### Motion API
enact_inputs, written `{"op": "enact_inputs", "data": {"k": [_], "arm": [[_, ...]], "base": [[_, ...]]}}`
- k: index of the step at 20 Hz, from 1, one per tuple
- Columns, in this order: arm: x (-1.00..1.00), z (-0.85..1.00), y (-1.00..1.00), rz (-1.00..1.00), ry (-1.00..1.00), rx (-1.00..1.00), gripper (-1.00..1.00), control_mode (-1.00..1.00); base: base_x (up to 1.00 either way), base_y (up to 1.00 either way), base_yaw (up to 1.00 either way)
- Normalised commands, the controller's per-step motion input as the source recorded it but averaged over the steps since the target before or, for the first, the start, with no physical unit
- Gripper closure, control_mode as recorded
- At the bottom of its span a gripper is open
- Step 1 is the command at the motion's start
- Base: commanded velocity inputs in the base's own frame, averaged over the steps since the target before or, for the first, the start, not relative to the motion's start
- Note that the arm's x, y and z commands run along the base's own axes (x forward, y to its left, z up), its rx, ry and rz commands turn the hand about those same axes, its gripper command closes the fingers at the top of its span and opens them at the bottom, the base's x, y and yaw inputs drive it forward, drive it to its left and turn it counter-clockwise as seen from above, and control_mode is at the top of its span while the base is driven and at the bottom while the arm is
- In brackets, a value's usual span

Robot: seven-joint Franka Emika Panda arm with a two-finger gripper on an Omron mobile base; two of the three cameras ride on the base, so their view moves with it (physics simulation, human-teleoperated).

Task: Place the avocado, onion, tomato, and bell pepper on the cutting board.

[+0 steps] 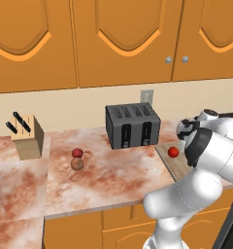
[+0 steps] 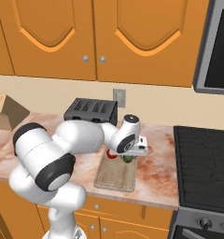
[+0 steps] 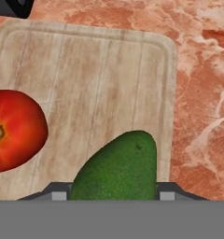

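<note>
My gripper (image 3: 113,193) is shut on the dark green avocado (image 3: 118,168), which sticks out between the two fingers over the light wooden cutting board (image 3: 109,70), near one edge. In the right base view the gripper (image 2: 129,156) hangs low over the far end of the board (image 2: 116,175) with the avocado (image 2: 128,158) under it. I cannot tell whether the avocado touches the wood. The red tomato (image 3: 13,130) lies on the board beside it. The tan onion (image 1: 76,164) and the dark red bell pepper (image 1: 77,152) sit together on the counter, left of the toaster.
A dark toaster (image 1: 132,125) stands against the wall just left of the board. A knife block (image 1: 28,136) is at the far left of the counter. A stove top (image 2: 202,154) lies right of the board. Cabinets hang overhead.
</note>
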Motion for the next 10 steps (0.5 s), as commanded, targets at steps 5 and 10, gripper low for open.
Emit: {"op": "enact_inputs", "data": {"k": [5, 10], "arm": [[0.08, -0.19, 0.0, 0.0, 0.0, 0.0, 1.0, -1.0], [0.03, -0.23, 0.0, 0.0, 0.0, 0.0, -1.0, -1.0]], "base": [[0.0, 0.0, 0.0], [0.0, 0.0, 0.0]]}}
